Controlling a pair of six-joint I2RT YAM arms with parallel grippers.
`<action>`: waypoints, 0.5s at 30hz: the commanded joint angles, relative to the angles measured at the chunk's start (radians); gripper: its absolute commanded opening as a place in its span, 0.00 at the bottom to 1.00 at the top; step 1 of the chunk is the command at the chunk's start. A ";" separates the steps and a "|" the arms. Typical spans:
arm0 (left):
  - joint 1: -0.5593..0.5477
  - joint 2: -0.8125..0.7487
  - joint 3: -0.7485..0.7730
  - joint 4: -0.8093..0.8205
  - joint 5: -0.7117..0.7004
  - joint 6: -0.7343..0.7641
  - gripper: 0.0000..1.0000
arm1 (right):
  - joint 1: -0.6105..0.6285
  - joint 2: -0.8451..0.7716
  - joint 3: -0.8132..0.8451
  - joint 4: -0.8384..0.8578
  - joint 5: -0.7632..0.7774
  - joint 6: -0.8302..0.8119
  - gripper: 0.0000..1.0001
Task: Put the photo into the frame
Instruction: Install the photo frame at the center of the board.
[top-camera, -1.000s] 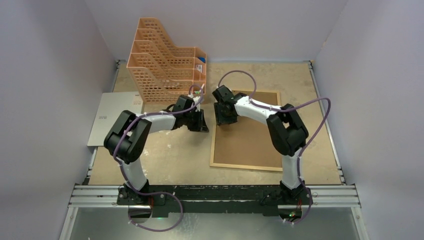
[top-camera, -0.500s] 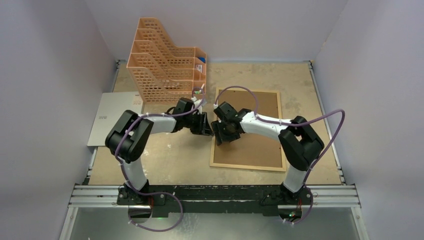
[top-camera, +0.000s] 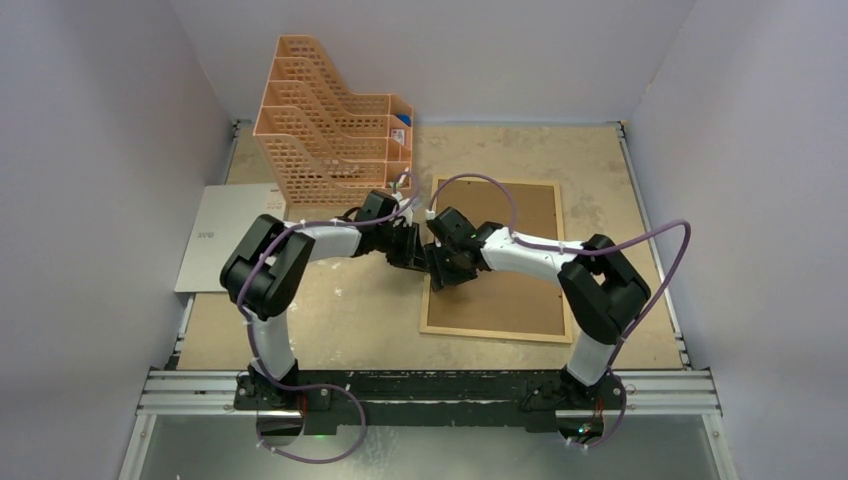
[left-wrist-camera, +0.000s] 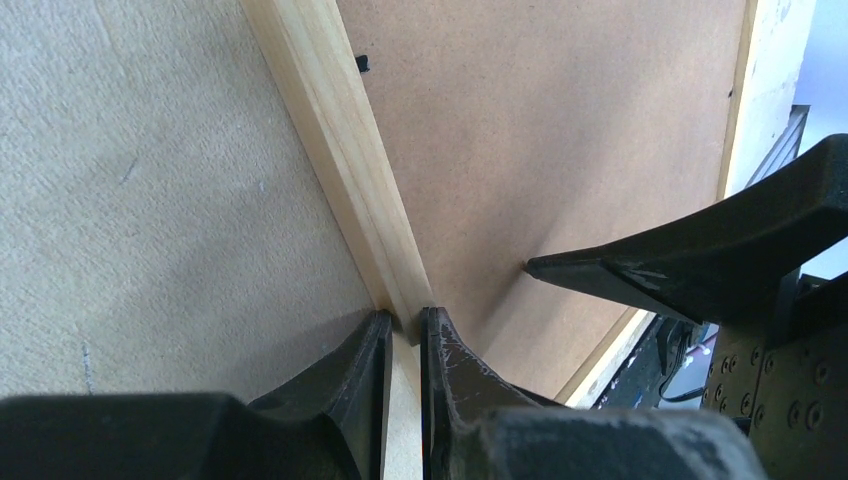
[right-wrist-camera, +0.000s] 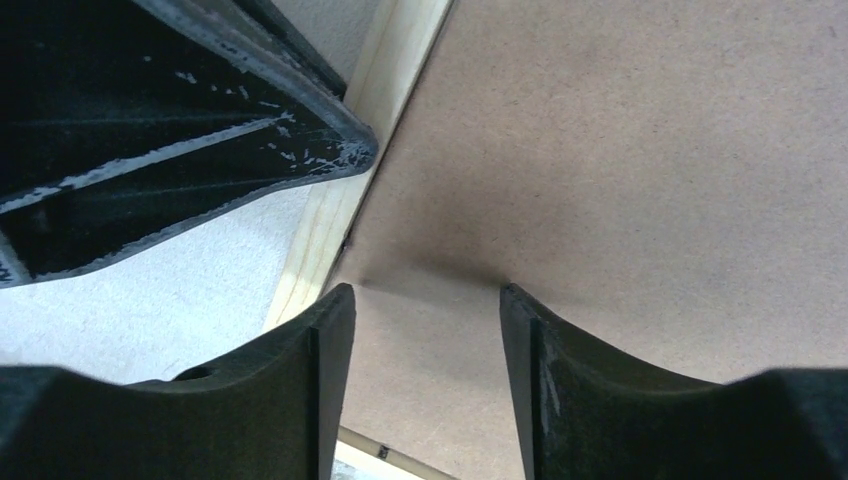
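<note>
The frame (top-camera: 490, 333) lies flat right of centre, its light-wood rail (left-wrist-camera: 340, 150) around a brown backing board (top-camera: 510, 290). My left gripper (top-camera: 420, 255) is at the frame's left rail, and its jaws (left-wrist-camera: 405, 318) are shut on that rail, one finger on each side. My right gripper (top-camera: 447, 272) is just inside the same rail. It stands open (right-wrist-camera: 425, 290) with both fingertips down on the backing board (right-wrist-camera: 620, 150). One of its fingers (left-wrist-camera: 700, 260) shows in the left wrist view. The photo is out of view.
An orange lattice file organizer (top-camera: 330, 130) stands at the back left, close behind the left arm. A grey sheet (top-camera: 225, 235) lies at the table's left edge. Walls close in on the left, right and back.
The left gripper moved right onto the frame's left rail. The right gripper came from the board's far left corner toward the near side, down beside the left gripper.
</note>
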 joint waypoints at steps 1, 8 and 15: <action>-0.025 0.088 -0.026 -0.107 -0.153 0.060 0.06 | 0.012 0.107 -0.066 0.062 -0.075 0.033 0.60; -0.025 0.087 -0.068 -0.091 -0.135 0.041 0.00 | 0.012 0.139 -0.082 0.075 -0.082 0.113 0.59; -0.027 0.041 -0.174 0.043 -0.069 -0.064 0.00 | 0.009 0.125 -0.107 0.108 -0.042 0.227 0.61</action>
